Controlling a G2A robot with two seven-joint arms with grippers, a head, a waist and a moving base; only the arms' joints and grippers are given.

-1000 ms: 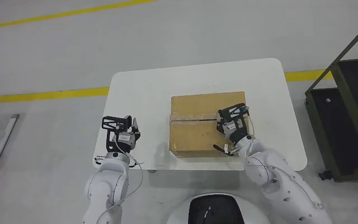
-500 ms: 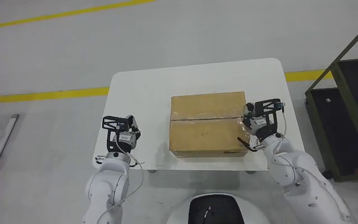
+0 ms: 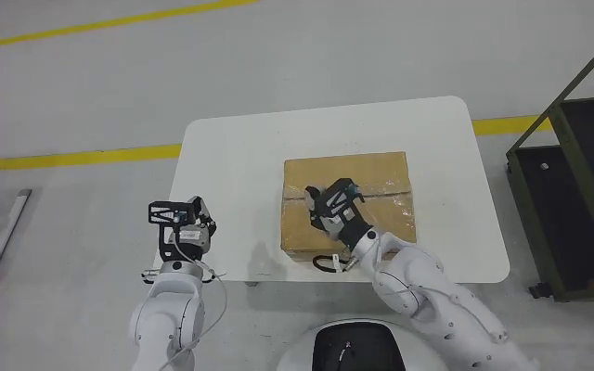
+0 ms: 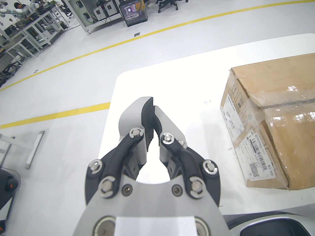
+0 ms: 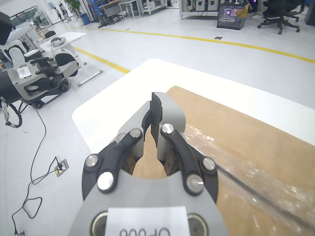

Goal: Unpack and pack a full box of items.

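Top view: rectangular cardboard box [image 3: 371, 172], glossy tape seam [image 3: 392, 192]

Matt brown cardboard box [image 3: 371, 172] w/ glossy clear plastic tape [image 3: 385, 192] (crinkly), smooth white table [image 3: 241, 158] top.

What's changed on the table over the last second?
The right gripper swung out past the right edge of the box, then back across its top to the left part. The left gripper drifted slightly away from the box. Box unmoved, still taped shut.
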